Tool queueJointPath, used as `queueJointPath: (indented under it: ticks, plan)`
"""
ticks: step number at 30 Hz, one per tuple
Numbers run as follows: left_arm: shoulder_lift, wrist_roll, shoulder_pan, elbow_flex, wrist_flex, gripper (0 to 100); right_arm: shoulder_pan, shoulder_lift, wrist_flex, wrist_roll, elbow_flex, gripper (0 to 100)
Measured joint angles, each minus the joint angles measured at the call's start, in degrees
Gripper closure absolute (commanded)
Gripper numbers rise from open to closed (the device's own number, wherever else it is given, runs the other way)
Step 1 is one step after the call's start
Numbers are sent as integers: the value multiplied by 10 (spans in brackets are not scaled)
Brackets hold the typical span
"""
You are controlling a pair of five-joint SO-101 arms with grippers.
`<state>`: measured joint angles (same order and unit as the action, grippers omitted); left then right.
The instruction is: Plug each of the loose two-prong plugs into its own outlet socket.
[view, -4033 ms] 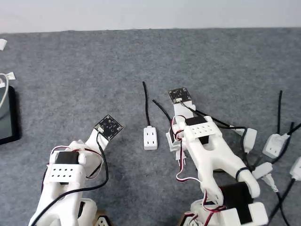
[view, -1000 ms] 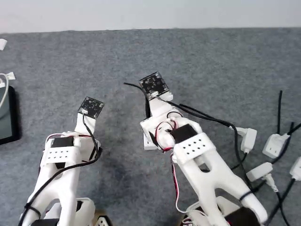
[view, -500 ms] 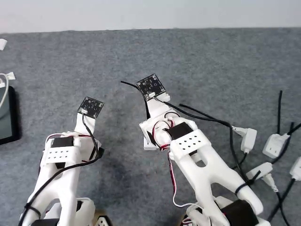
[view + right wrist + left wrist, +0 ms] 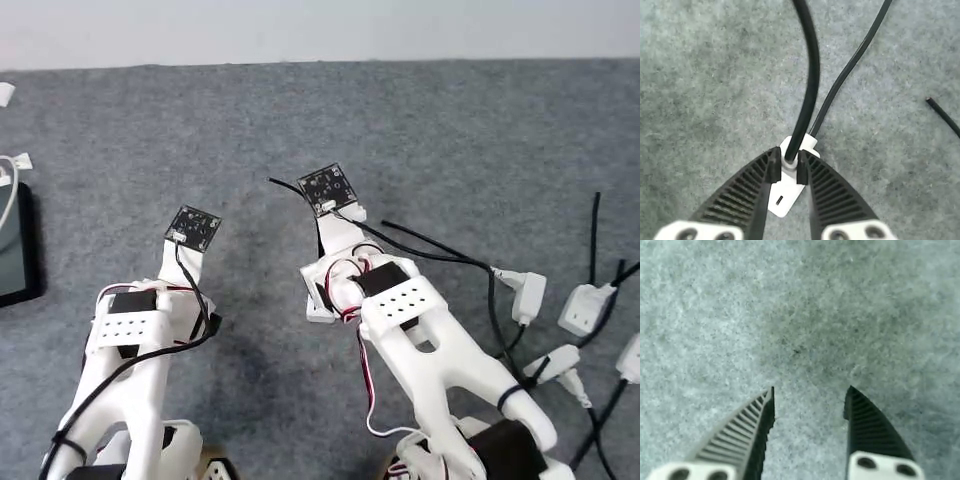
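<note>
My right gripper [image 4: 787, 151] is shut on a white two-prong plug [image 4: 788, 161] with a thick black cable [image 4: 810, 75]. It holds the plug right against the face of a white outlet socket [image 4: 782, 200], whose thin black cord [image 4: 850, 70] runs away across the carpet. Whether the prongs are in the slots is hidden. In the high view the right arm [image 4: 400, 300] covers most of that outlet socket [image 4: 316, 312] at the table's middle. My left gripper [image 4: 811, 388] stands open over bare grey carpet with nothing between its fingers; the left arm [image 4: 130, 330] sits left of the outlet.
Several more white plugs and outlet pieces with black cords lie at the right: [image 4: 527, 292], [image 4: 585, 305], [image 4: 555, 365]. A dark flat device [image 4: 15, 245] rests at the left edge. Grey carpet [image 4: 450, 130] stretches free at the back.
Since four seconds ago the right arm swung left with the plug onto the outlet, and the left arm stretched farther out. In the last second the right wrist only shifted slightly.
</note>
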<state>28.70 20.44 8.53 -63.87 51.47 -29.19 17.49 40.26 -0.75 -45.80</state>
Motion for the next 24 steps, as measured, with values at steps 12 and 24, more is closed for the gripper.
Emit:
queueJointPath:
  ticks: [12,24]
  plan:
    - [0,0,0,0,0,787,-6,-71,53,-3,55,859]
    - [0,-2,0,0,0,784,-119,-105,66,-126,42,734]
